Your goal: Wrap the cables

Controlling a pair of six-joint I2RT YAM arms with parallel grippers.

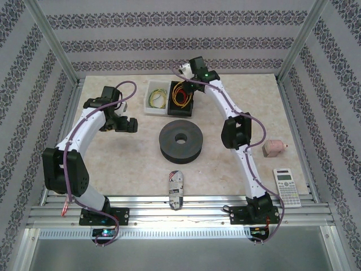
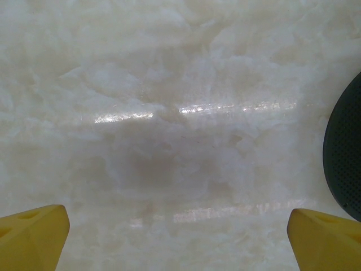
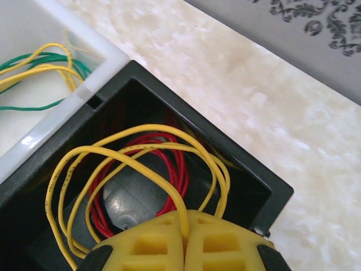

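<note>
right fingers clenched on the yellow cables, looped inside the black box | left fingers released, wide apart, above the counter beside dark spool

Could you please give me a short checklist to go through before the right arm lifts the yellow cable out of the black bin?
1. Grip: the right gripper is shut on the yellow cable, with the wire running in between its fingers: ok.
2. Yellow loops free of the red wire: cannot tell; they overlap inside the black bin.
3. The left gripper open and empty, ready to help: ok.
4. The black spool bare, with nothing on it: ok.
5. Cable's ends loose, not snagged: cannot tell.
</note>
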